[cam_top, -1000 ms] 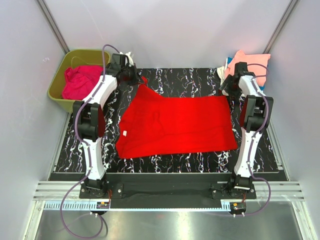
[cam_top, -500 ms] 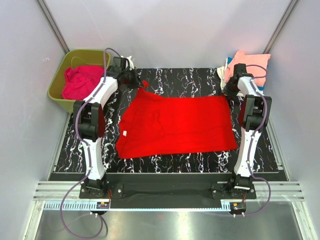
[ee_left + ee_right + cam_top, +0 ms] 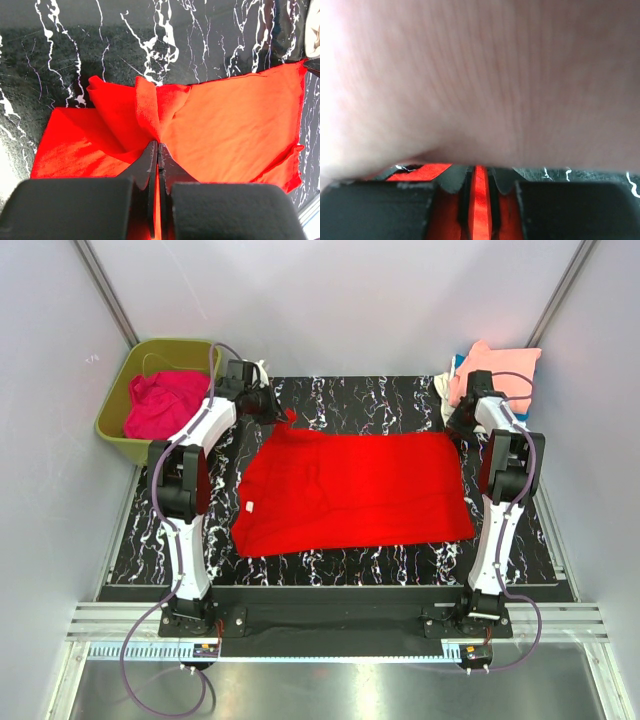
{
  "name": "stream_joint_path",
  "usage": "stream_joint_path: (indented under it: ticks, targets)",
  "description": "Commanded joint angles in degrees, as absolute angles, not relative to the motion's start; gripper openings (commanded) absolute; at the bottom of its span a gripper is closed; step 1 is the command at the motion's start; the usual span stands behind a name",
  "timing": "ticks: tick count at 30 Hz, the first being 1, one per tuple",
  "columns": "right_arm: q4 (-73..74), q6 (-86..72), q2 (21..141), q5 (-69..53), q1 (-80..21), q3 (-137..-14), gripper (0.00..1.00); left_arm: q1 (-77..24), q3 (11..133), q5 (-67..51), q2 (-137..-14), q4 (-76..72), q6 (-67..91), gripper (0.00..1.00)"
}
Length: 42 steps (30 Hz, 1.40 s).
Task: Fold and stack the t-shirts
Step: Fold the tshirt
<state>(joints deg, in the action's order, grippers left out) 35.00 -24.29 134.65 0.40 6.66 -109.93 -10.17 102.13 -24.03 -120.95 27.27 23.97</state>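
Note:
A bright red t-shirt (image 3: 350, 490) lies spread flat on the black marbled table (image 3: 380, 395). My left gripper (image 3: 283, 412) is shut on its far left corner, and the cloth bunches into a raised fold at the tips (image 3: 158, 144). My right gripper (image 3: 455, 425) sits at the far right corner. In the right wrist view a strip of red cloth is pinched between its nearly closed jaws (image 3: 480, 172). A peach t-shirt (image 3: 480, 75) fills the view just beyond them. A magenta-pink t-shirt (image 3: 160, 400) lies crumpled in the tub.
The olive-green tub (image 3: 112, 410) stands off the table's far left corner. A pile of shirts topped by the peach one (image 3: 500, 365) sits at the far right corner, just behind my right gripper. White walls close in on both sides.
The right gripper's jaws have closed onto the red shirt's far right corner. The left gripper has shifted slightly right and nearer, keeping hold of its corner.

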Motion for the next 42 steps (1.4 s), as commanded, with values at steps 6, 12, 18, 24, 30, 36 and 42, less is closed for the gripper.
stream_joint_path:
  ticks: [6, 12, 18, 24, 30, 36, 42]
  targets:
    - [37.88, -24.17, 129.47, 1.14, 5.8, -109.68, 0.15, -10.37, 102.3, -24.96, -118.13, 25.31, 23.73, 0.0]
    - [38.85, -23.82, 127.36, 0.88, 5.8, -111.18, 0.14, -10.37, 102.57, -24.79, -117.34, 25.66, 23.64, 0.0]
    - [39.38, -23.82, 125.6, 0.26, 5.71, -111.18, 0.09, -10.37, 102.31, -24.87, -116.55, 25.75, 23.38, 0.0]
    - [39.55, -23.73, 123.23, 0.26, 5.71, -109.78, 0.0, -10.37, 101.52, -24.79, -115.14, 26.46, 22.77, 0.0]
    - [37.88, -23.29, 116.99, 0.88, 5.71, -102.5, 0.0, -10.37, 97.56, -22.77, -109.61, 27.95, 20.66, 0.0]
    - [37.09, -23.64, 109.87, 2.11, 5.8, -94.42, 0.0, -10.37, 88.17, -20.92, -101.44, 27.42, 19.69, 0.0]
    - [36.3, -24.69, 105.12, 2.72, 5.89, -87.02, 0.0, -10.37, 77.62, -19.6, -93.53, 25.93, 19.86, 0.0]
